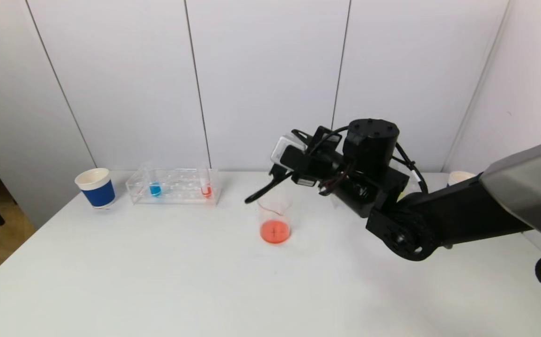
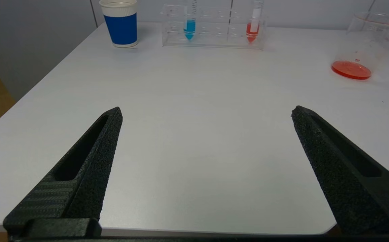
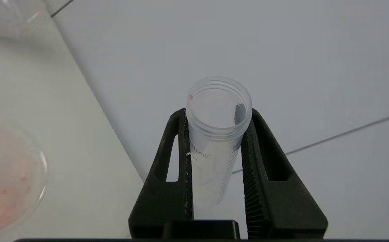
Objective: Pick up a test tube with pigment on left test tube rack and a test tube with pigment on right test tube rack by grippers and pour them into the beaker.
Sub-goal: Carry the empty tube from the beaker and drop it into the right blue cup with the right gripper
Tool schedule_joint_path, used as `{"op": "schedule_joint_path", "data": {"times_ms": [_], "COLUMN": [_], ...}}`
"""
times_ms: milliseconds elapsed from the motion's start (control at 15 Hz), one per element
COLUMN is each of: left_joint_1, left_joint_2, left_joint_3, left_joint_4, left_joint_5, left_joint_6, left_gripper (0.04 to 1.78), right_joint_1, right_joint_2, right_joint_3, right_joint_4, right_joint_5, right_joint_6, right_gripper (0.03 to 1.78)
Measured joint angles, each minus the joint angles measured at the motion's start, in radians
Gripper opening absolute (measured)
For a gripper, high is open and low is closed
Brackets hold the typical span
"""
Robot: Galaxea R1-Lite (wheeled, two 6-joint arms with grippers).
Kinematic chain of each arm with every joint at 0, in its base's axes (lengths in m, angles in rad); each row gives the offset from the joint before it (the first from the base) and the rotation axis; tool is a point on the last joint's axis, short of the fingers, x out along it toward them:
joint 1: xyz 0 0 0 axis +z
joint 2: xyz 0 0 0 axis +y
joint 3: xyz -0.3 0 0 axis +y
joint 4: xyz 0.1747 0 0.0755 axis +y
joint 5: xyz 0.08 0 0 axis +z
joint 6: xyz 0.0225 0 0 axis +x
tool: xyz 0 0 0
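Head view: right gripper [image 1: 259, 195] raised above the beaker [image 1: 275, 220], clenched on a clear test tube [image 1: 270, 186], hard to make out here. Beaker mid-table, clear glass, shallow red liquid at the bottom. Left rack [image 1: 174, 186] toward the table's far edge, transparent, holding 2 tubes: blue pigment [image 1: 155, 189] and red pigment [image 1: 206, 189]. Blue-and-white paper cup [image 1: 96, 187] just beside the rack.

Left wrist view: left gripper [image 2: 206, 112] low over the near table edge, fingers [image 2: 90, 158] spread wide, grasping nothing. Rack, cup and beaker far ahead.

Right wrist view: fingers [image 3: 260, 168] pressed on both sides of the tube [image 3: 214, 141], transparent, graduated, uncapped, emptied but for 1 red speck near the rim. Beaker mouth [image 3: 9, 181] beside it, red-tinged.
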Motion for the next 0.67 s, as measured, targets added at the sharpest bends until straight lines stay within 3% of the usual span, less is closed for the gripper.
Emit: {"op": "schedule_joint_path", "data": {"times_ms": [200, 667], "left_joint_1": [0.0, 0.0], "left_joint_2": [0.0, 0.0], "left_joint_3": [0.0, 0.0], "left_joint_4": [0.0, 0.0], "left_joint_5": [0.0, 0.0], "left_joint_6": [0.0, 0.0], "left_gripper": [1.76, 1.76], "right_joint_1": [-0.002, -0.032], "right_joint_2": [-0.023, -0.096], "right_joint_3": [-0.019, -0.054], "right_joint_4": [-0.014, 0.001], "right_joint_5": [-0.032, -0.167], "right_joint_6": [0.168, 0.483], "right_gripper": [0.48, 0.48]}}
